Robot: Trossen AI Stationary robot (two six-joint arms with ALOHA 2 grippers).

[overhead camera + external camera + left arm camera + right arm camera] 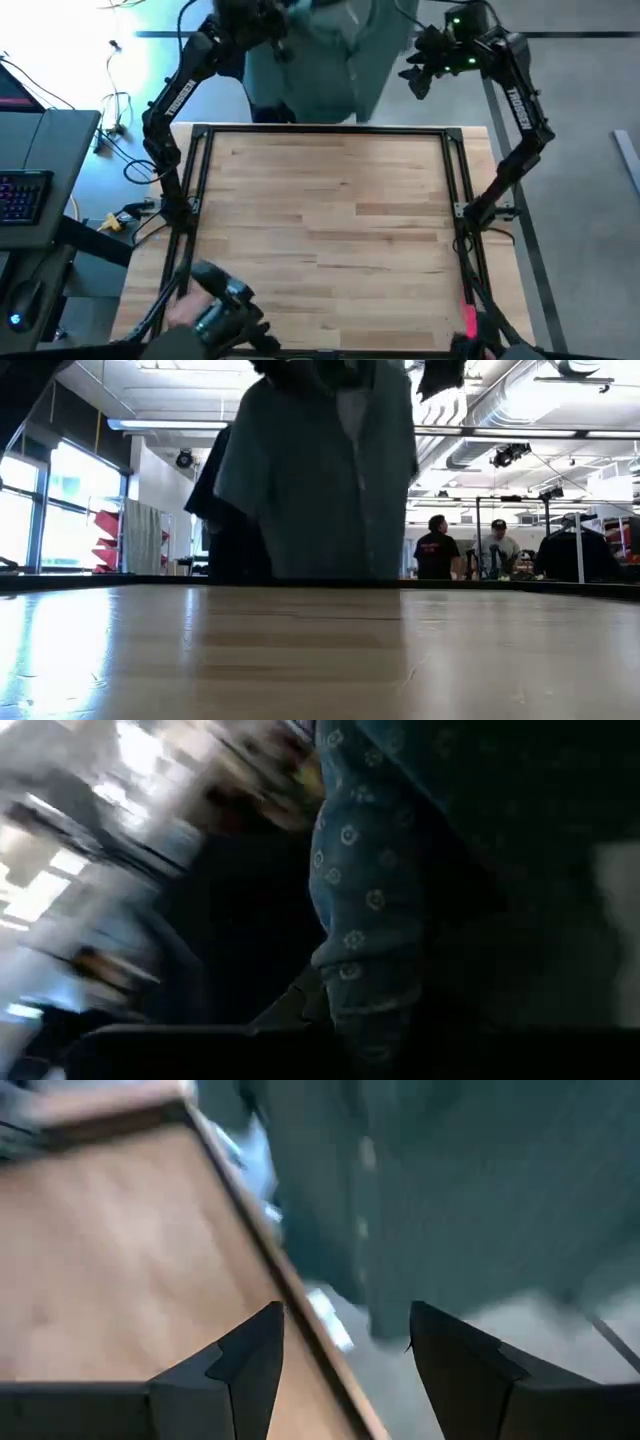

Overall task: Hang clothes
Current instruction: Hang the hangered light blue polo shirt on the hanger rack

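Bare wood of the worktop [320, 650] fills the low view closest to us, and nothing rests on the stretch we can see. From above, the same worktop [330, 230] is ringed by a thin black frame [325, 129], with the two arm bases mounted at its left and right edges.

Beyond the far edge hangs the teal shirt [320, 470], limp and upright, its hem at about the level of the worktop surface in the low view. In the high view the teal shirt [320, 60] lies just past the middle of the far edge, between the two arms. Beside it, toward the left, we see a darker garment [235, 520] hanging partly behind the teal one; we cannot tell which piece it is.

Our left pincer [262, 22] is up at the top of the shirt, past the far left corner; its wrist view is filled with navy dotted cloth [350, 890] pressed close to the lens, and we cannot tell whether its fingers are clenched or released.

Our right pincer [345, 1355] hangs released, fingers spread and grasping nothing, off the far right corner with the teal shirt [450, 1190] just ahead.

Farther back, people [437, 550] stand in the room.
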